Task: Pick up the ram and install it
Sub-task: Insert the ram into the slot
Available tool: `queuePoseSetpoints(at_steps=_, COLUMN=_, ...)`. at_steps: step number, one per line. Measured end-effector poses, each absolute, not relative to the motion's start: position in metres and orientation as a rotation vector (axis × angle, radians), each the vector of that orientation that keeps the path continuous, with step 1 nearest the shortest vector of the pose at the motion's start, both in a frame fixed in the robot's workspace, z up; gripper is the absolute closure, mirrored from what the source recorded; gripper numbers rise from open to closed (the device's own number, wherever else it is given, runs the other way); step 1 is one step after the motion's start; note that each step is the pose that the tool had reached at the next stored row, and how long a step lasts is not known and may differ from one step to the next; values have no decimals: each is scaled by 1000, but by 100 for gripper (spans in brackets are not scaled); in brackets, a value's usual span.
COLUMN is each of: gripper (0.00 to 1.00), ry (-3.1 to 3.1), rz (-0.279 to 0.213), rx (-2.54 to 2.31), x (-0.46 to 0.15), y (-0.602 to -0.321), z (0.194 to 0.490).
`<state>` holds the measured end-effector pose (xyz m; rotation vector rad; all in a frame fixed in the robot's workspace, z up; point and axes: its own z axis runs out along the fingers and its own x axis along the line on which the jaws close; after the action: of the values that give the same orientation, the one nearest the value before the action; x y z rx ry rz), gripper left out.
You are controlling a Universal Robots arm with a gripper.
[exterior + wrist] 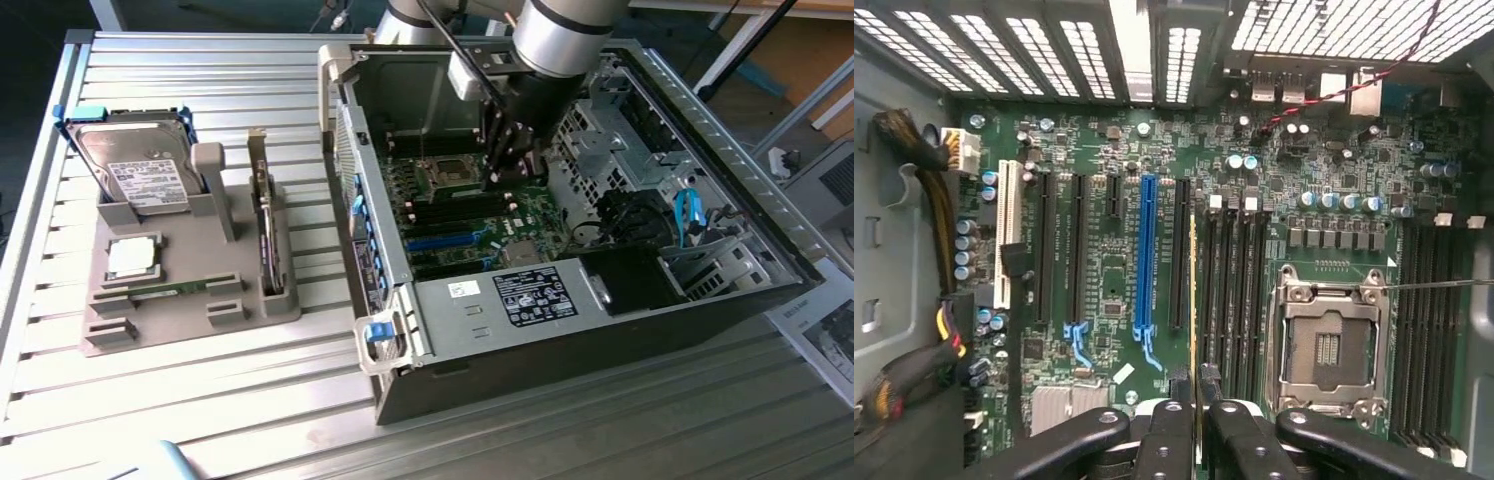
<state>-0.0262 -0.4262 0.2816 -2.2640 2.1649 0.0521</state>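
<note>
Ram [1194, 290]: thin strip, edge-on, gripped by tool [1197, 402], along memory slots [1230, 290].

Your table [200, 410] is a slatted metal top. The open computer case [561, 372] stands directly on it. Just beside the case, on the exterior view's left, a grey parts holder [174, 320] lies flat on the slats. A printed sheet [821, 345] lies near the case on the exterior view's right.

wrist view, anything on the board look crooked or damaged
Nothing looks damaged. The ram, held edge-on between the fingers, runs parallel to the memory slots, not skewed. One gap is the processor socket, which sits empty.
</note>
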Motion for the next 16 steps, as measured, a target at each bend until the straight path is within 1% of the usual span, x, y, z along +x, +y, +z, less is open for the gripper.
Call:
queuePoseSetpoints(at_steps=9, gripper=87, ry=2165, rz=52, rx=-2264, x=-30, y=-415, z=259)
queuePoseSetpoints(at_steps=16, gripper=87, ry=2175, rz=52, rx=-2255, x=-30, y=-412, z=242)
